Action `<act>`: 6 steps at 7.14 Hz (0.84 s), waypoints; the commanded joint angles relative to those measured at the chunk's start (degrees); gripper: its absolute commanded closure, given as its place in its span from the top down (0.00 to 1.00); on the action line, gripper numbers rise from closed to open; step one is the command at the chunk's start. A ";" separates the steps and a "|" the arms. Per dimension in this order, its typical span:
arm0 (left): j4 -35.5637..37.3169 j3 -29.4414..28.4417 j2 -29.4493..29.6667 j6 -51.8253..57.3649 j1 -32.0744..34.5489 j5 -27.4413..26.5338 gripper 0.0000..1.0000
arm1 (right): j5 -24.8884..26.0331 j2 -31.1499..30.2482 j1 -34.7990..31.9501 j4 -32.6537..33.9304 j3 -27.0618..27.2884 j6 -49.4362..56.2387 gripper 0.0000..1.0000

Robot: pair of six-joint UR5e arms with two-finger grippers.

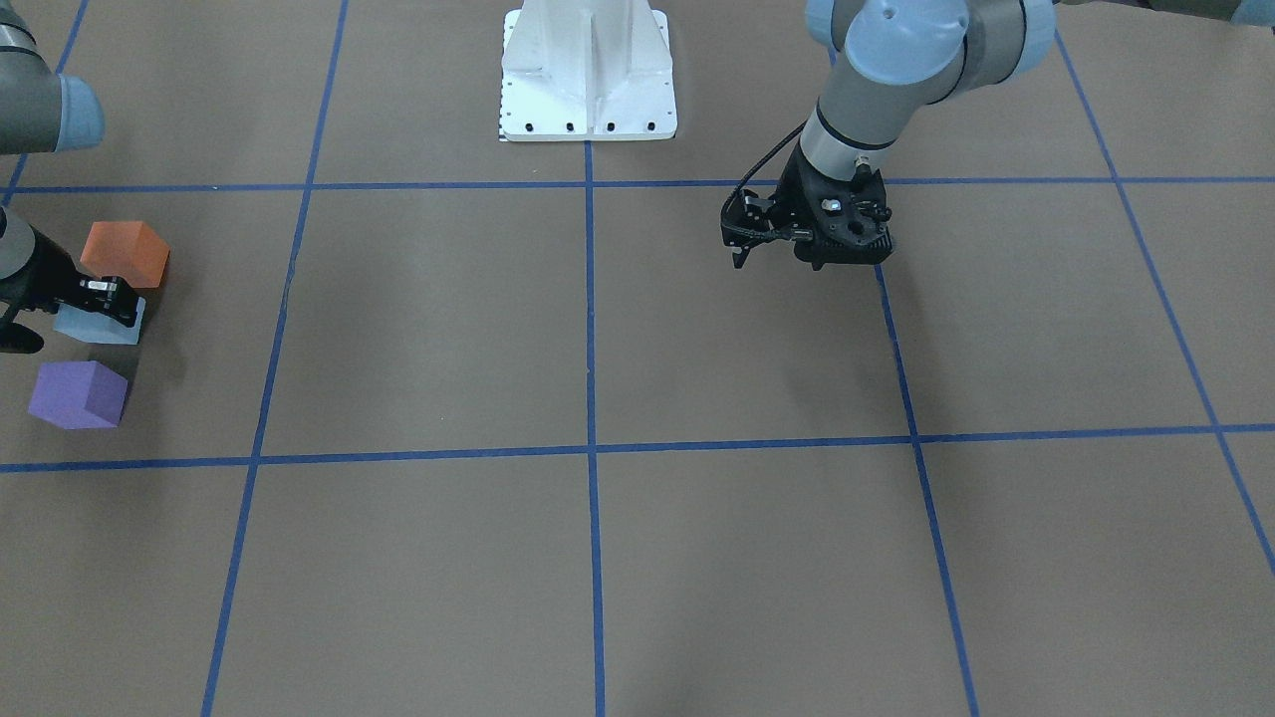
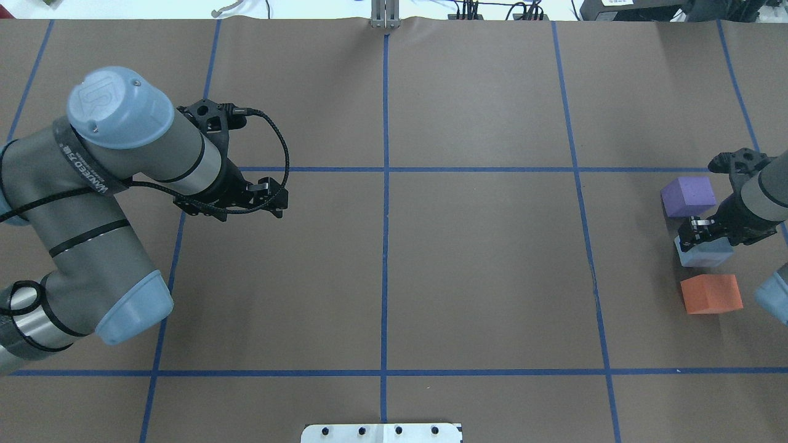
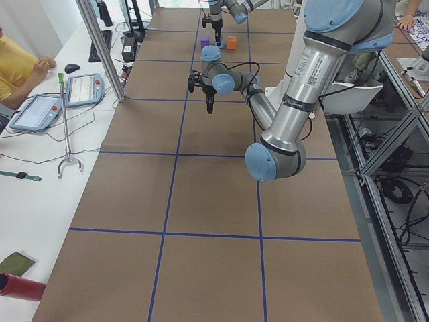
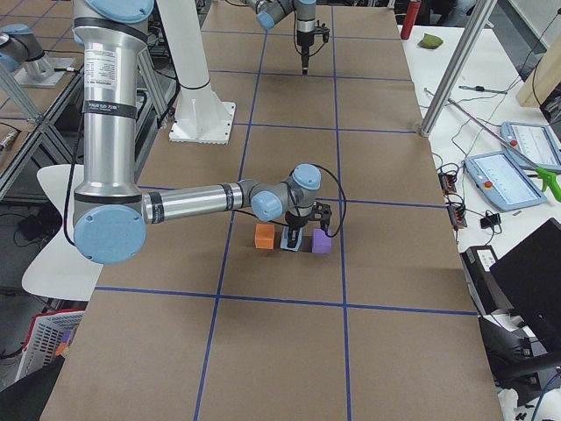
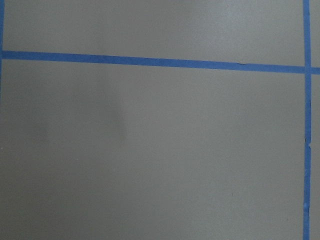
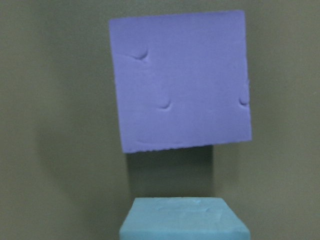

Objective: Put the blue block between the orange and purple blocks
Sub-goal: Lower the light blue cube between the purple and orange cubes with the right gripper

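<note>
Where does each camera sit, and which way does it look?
Front-facing: across the table, facing the robot, steeply down; white base, left arm, right arm.
Overhead: behind the robot, looking down; left gripper, right gripper.
Left side: table's end; left arm nearest.
Right side: opposite end; right arm nearest.
Left wrist: bare table; no body.
Right wrist: purple block, blue block; no body.
Shared: front-facing and overhead both show the orange block.
</note>
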State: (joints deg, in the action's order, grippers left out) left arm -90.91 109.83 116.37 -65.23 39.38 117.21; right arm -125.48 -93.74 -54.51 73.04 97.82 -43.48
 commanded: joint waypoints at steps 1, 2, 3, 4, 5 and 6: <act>0.03 0.03 0.09 -0.07 0.00 -0.05 1.00 | 0.23 0.05 0.10 0.00 -0.08 0.76 0.00; 0.03 0.03 0.09 -0.50 -0.09 -0.05 1.00 | 0.23 0.05 0.10 0.08 -0.09 0.76 0.00; 0.03 0.12 0.09 -0.77 -0.09 -0.05 1.00 | 0.23 0.05 0.19 0.08 -0.09 0.76 0.09; 0.03 0.12 0.09 -0.77 -0.09 -0.05 1.00 | 0.23 0.14 0.19 0.08 -0.09 0.76 0.44; 0.03 0.12 0.09 -0.77 -0.09 -0.05 1.00 | 0.23 0.14 0.19 0.08 -0.09 0.68 0.72; 0.03 0.12 0.09 -0.77 -0.09 -0.05 1.00 | 0.23 0.05 0.19 0.08 -0.09 0.50 1.00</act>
State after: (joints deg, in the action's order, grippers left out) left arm -90.88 109.95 116.45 -65.99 39.29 117.16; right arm -125.25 -93.63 -54.32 73.12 97.73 -42.81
